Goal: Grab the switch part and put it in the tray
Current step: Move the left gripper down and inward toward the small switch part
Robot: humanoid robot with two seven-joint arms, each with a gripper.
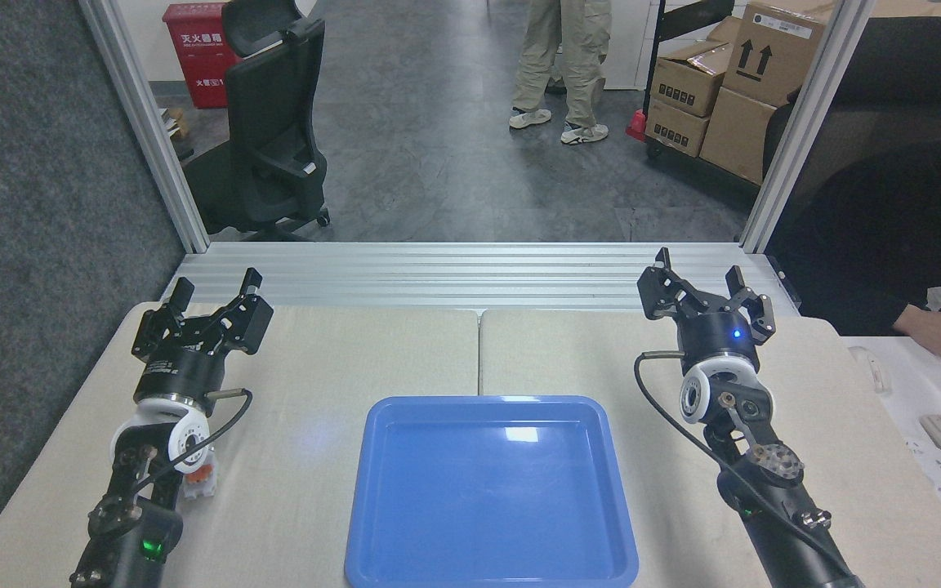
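The room is evenly lit from overhead, bright without harshness. A soft white patch of glare sits on the glossy blue plastic rectangular tray (491, 490) near its far side, and the rest of its floor shines smoothly. Shadows on the pale beige table top (340, 408) are faint and short, pooling close under the black arms. The grey concrete floor (454, 147) beyond carries a dull sheen. Focus holds sharp throughout; the silver aluminium frame posts (144, 122) lean outward towards the corners.
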